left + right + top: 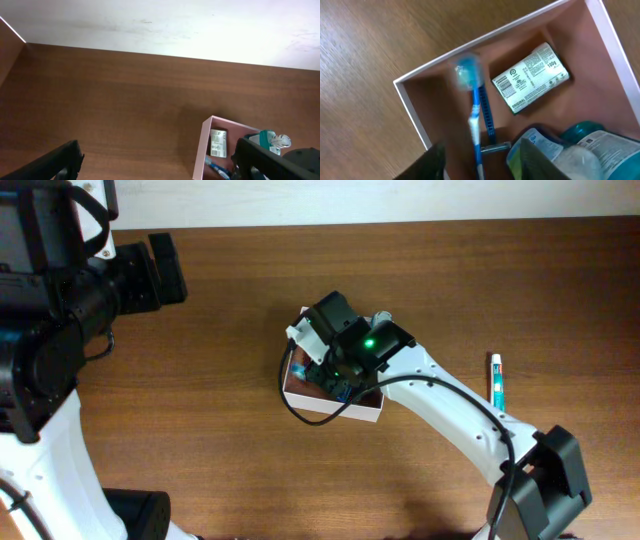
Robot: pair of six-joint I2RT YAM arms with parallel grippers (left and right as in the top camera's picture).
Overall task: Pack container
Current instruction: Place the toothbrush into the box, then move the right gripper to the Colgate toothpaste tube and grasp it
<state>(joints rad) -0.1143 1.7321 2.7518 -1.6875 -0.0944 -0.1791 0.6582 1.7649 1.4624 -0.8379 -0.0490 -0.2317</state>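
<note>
The container (335, 412) is a square shallow box with white walls and a pinkish-brown inside, at the table's middle. It also shows in the left wrist view (200, 150) and the right wrist view (412, 107). Inside lie a green-white soap packet (530, 77), a blue razor (486, 117) and a bottle with a teal cap (590, 145). My right gripper (480, 162) hovers over the box, open. A blurred blue-white toothbrush (474, 117) is between its fingers, touching neither. My left gripper (157, 160) is open and empty over bare table left of the box.
A white and blue toothpaste tube (496, 380) lies on the wooden table right of the box. The right arm (450, 410) reaches across from the front right. The left arm's base (50, 330) fills the left side. The table's far edge meets a white wall (175, 20).
</note>
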